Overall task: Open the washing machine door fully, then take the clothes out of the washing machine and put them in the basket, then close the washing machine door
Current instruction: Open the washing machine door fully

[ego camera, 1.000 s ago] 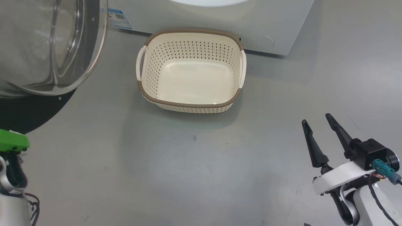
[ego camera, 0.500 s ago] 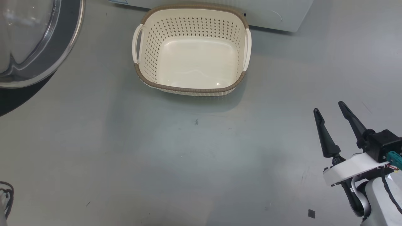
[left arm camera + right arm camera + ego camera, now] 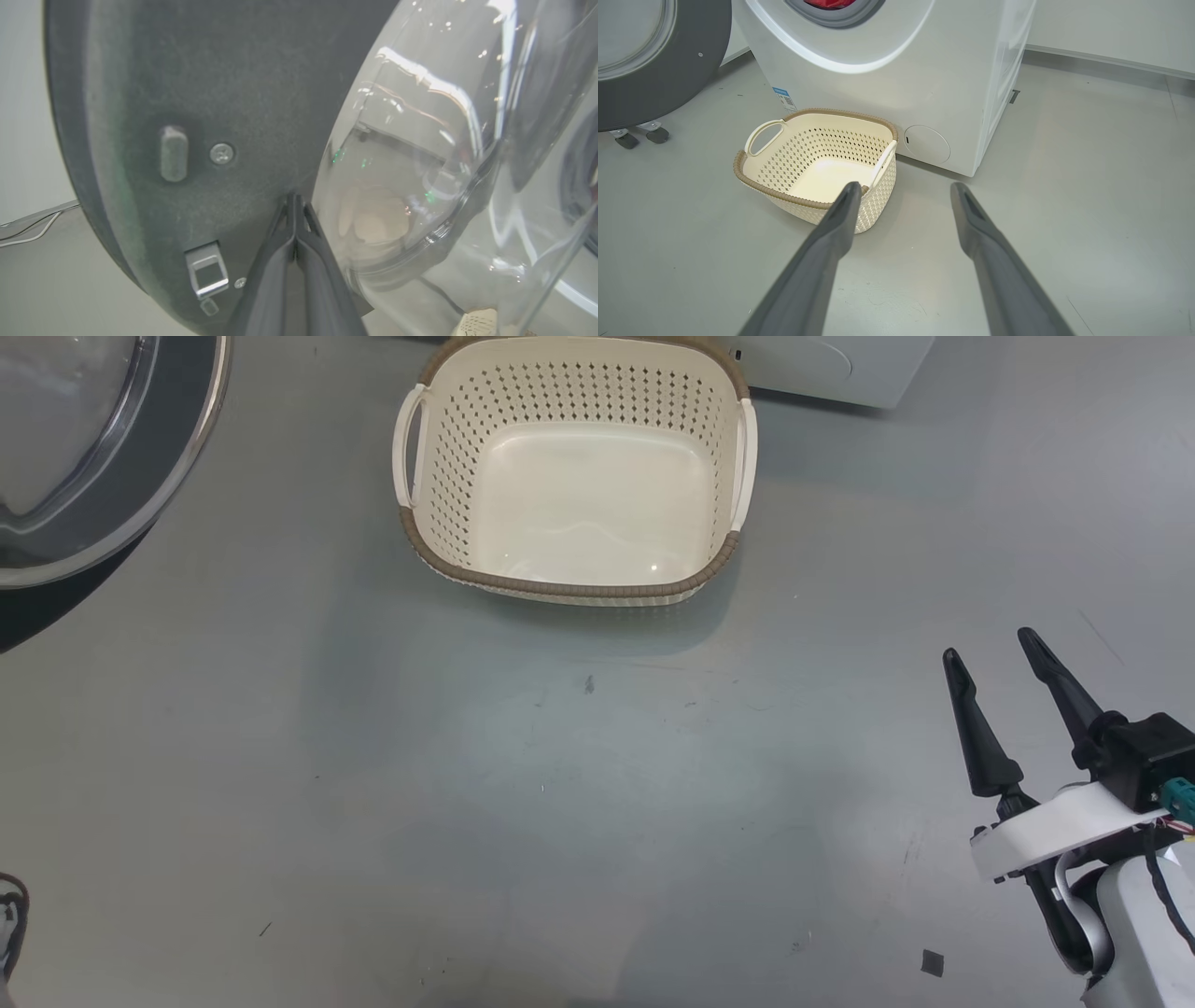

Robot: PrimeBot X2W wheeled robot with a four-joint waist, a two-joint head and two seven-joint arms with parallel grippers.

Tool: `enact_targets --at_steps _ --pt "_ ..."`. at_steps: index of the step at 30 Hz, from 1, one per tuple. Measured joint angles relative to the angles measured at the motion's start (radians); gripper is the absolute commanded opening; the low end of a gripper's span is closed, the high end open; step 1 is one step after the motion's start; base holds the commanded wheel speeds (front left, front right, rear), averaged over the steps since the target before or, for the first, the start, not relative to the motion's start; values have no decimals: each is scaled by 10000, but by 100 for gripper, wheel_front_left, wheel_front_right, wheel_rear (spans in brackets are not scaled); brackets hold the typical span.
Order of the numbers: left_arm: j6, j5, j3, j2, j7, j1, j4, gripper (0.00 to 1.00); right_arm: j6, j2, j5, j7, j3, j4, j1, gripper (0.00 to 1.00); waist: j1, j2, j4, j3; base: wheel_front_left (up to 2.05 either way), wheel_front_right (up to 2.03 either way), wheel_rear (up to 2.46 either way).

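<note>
One washing machine (image 3: 896, 74), white, drum mouth uncovered. Washing machine door (image 3: 691, 84) swung wide, off the machine's side at the robot's left. Basket (image 3: 878, 210) on floor just in front of machine. Clothes (image 3: 827, 3): red cloth inside machine's mouth. Right claw (image 3: 904, 185) spread, holding nothing, further out from machine than basket. Left claw (image 3: 294, 199) pressed together, tips at door's dark inner face beside glass bowl

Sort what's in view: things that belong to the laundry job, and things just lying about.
Job: washing machine door, open; washing machine; clothes, red, inside it; basket, empty; left gripper, shut, at the door; right gripper, open.
Lying about: small dark scrap on the floor; white cable; two castors near the door.
</note>
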Motion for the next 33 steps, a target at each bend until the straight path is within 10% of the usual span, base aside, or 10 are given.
enact_targets --at_steps 33 --pt "-991 1561 -1825 203 -274 1630 274 0 81 1296 324 -431 433 1425 22 100 0 0 -509 -3130 0 0 0"
